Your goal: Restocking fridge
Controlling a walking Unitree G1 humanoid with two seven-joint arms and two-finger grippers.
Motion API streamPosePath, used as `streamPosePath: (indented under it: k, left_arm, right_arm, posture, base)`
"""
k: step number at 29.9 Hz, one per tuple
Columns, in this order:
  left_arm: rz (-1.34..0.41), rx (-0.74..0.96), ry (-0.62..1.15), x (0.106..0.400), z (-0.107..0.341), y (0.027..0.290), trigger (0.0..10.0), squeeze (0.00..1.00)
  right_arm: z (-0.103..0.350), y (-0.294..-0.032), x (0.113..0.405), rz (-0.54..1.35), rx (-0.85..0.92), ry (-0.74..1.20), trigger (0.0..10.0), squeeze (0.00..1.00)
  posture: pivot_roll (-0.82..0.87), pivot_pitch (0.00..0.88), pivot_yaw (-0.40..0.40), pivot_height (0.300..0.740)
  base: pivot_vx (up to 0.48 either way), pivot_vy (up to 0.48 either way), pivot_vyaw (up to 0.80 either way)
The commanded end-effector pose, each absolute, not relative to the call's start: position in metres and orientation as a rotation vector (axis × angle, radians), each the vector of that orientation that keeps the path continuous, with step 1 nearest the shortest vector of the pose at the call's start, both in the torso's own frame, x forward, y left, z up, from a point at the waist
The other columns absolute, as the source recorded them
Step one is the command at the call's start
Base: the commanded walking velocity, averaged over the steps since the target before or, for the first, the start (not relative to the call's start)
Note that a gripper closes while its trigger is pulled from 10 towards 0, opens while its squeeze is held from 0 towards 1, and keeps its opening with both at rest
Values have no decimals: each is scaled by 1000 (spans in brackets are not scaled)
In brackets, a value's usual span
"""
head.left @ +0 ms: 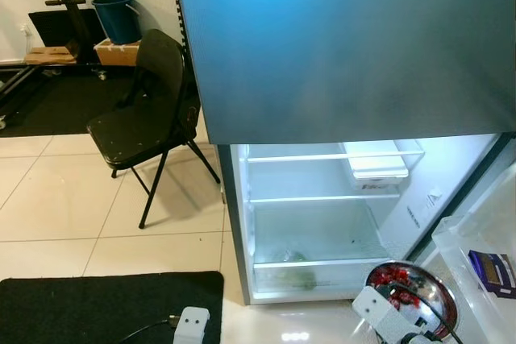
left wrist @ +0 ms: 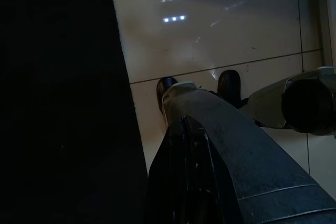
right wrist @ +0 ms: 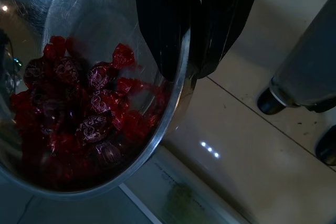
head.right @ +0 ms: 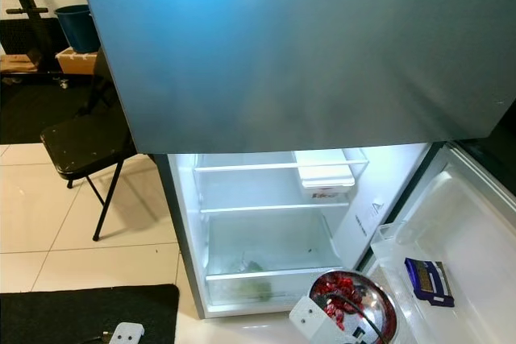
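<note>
Red-wrapped candies [right wrist: 89, 124] fill a steel bowl [head.right: 372, 305] held low before the open fridge [head.left: 322, 215], just outside its bottom front edge and beside the open door [head.right: 459, 255]. Glass shelves inside look nearly bare, with something green [head.left: 297, 278] in the bottom drawer and a white box [head.left: 375, 168] on the top shelf. The door bin holds a dark blue packet [head.right: 427, 279]. The right gripper [right wrist: 191, 56] pinches the bowl's rim, one finger inside, one outside. The left gripper [left wrist: 181, 129] hangs over floor tiles beside a black mat [head.left: 97, 308], fingers pressed together, empty. A folding chair [head.left: 149, 110] stands well apart.
</note>
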State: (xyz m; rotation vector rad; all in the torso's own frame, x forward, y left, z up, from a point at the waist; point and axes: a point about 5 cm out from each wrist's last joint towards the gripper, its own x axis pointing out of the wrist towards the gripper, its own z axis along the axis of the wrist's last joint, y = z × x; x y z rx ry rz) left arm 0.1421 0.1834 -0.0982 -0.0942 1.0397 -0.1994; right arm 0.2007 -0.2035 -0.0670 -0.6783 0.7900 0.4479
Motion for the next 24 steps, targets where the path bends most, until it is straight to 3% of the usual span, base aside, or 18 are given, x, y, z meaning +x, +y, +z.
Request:
streamPosePath:
  k: [1, 5, 10, 24]
  left_arm:
    - [-196, -103, 1047, 139, -100, 182, 10000, 0]
    - [-196, -103, 1048, 138, -100, 182, 10000, 0]
    - [-200, -105, 1048, 138, -100, 181, 10000, 0]
    - [-202, -103, 1051, 137, -100, 182, 10000, 0]
  right_arm:
    - [-62, -206, 209, 431, -713, 750, 10000, 0]
    - [-59, -208, 213, 409, -738, 731, 10000, 0]
    - [-59, -238, 209, 281, -880, 845, 10000, 0]
    - [-60, -265, 196, 149, -872, 977, 10000, 0]
  posture:
    - [-26, 0, -10, 740]
    - [-27, 0, -10, 740]
    - [-27, 0, -12, 740]
    - [-25, 0, -10, 740]
  base:
    - [0, 0, 0]
    - [0, 0, 0]
    - [0, 0, 0]
    - [0, 0, 0]
